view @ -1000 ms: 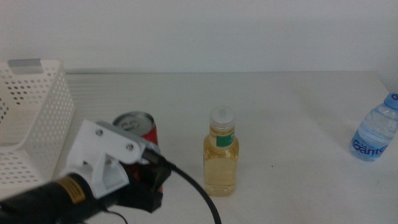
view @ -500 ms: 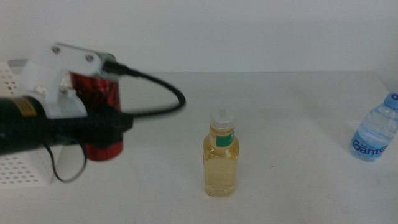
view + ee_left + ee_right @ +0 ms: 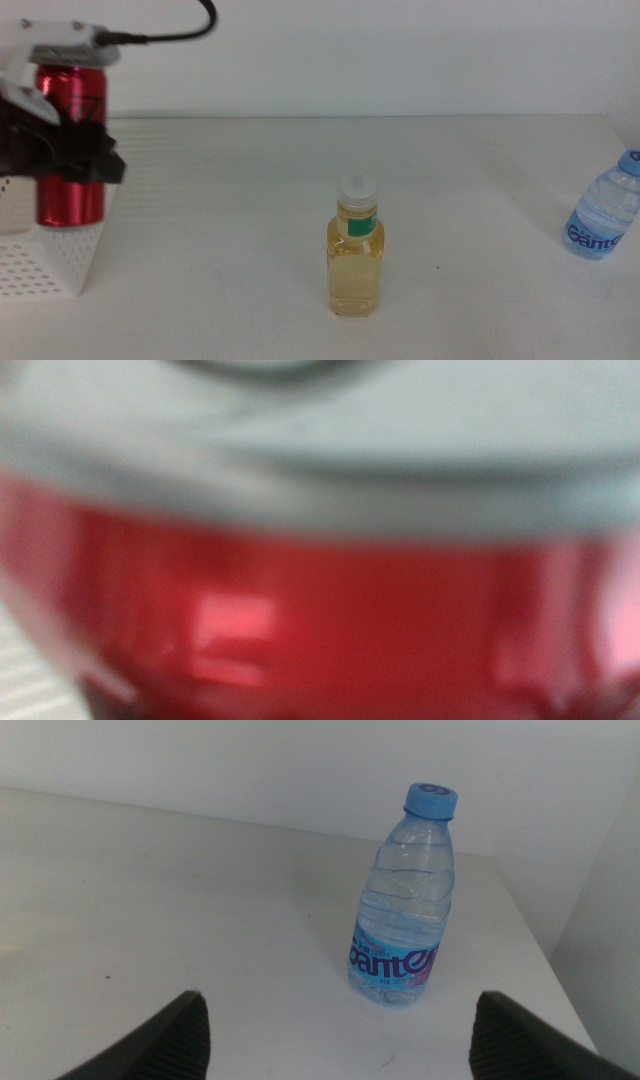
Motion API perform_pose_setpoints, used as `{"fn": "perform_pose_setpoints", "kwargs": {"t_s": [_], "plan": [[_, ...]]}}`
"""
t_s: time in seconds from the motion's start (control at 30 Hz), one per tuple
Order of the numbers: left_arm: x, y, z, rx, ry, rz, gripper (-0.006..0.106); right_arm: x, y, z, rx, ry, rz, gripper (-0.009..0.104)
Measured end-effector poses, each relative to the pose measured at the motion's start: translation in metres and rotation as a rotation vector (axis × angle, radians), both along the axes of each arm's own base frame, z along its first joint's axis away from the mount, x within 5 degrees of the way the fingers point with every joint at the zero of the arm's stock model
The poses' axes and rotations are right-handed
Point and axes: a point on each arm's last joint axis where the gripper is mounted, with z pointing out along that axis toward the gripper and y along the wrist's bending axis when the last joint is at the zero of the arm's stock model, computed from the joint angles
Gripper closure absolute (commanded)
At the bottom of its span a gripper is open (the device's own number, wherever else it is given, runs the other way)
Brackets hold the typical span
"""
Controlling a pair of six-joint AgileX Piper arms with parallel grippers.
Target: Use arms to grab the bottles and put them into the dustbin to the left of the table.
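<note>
Your left gripper point(image 3: 72, 160) had its jaws clamped around the red can point(image 3: 70, 145), holding it upright in the air at the far left, above the near corner of the white dustbin point(image 3: 45, 265). In the left wrist view the can point(image 3: 330, 610) filled the frame as a red blur. Your right gripper point(image 3: 335, 1040) waited low over the counter point(image 3: 250, 200) with its jaws spread wide apart, empty, facing the blue-capped water bottle point(image 3: 405, 900), which stood upright near the counter's right edge. The yellow-liquid bottle point(image 3: 355, 250) stood upright mid-counter, well apart from both the can and the water bottle point(image 3: 605, 215).
</note>
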Motion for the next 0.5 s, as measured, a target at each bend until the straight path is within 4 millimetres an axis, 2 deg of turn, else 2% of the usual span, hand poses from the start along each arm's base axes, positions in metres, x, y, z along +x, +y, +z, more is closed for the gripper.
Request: {"fn": "perform_pose_setpoints", "kwargs": {"t_s": [0.3, 0.5], "plan": [[0.047, 0.049, 0.022, 0.042, 0.109, 0.098, 0.105, 0.0, 0.0, 0.0, 0.0, 0.0, 0.0, 0.027], [0.072, 0.072, 0.021, 0.05, 0.176, 0.128, 0.105, 0.0, 0.0, 0.0, 0.0, 0.0, 0.0, 0.027]]}}
